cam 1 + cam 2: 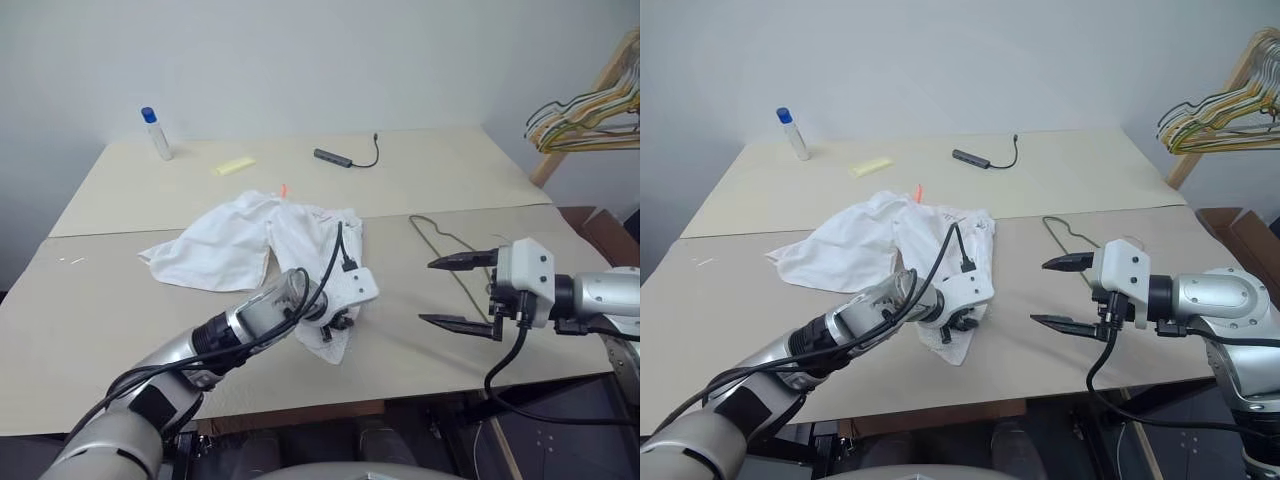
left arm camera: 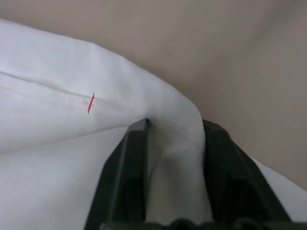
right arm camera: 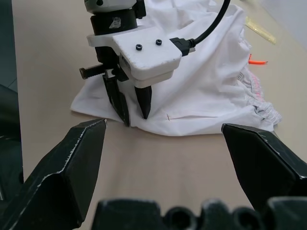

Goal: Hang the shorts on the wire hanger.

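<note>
The white shorts (image 1: 250, 240) lie crumpled mid-table, a small red-orange tag (image 1: 284, 190) at their far edge. My left gripper (image 3: 135, 117) points down at their near right corner, closing on a fold of the hem. In the left wrist view the white cloth (image 2: 57, 143) fills the gap between the black fingers (image 2: 129, 177). The thin dark wire hanger (image 1: 440, 240) lies flat on the table to the right of the shorts. My right gripper (image 1: 428, 292) hovers open above the table just in front of the hanger, its tips towards the shorts, holding nothing.
At the back of the table stand a blue-capped bottle (image 1: 156, 132), a yellow strip (image 1: 234, 165) and a grey adapter with a black cable (image 1: 335, 157). A bunch of yellow-green and dark hangers (image 1: 585, 110) hangs on a wooden rack at the far right.
</note>
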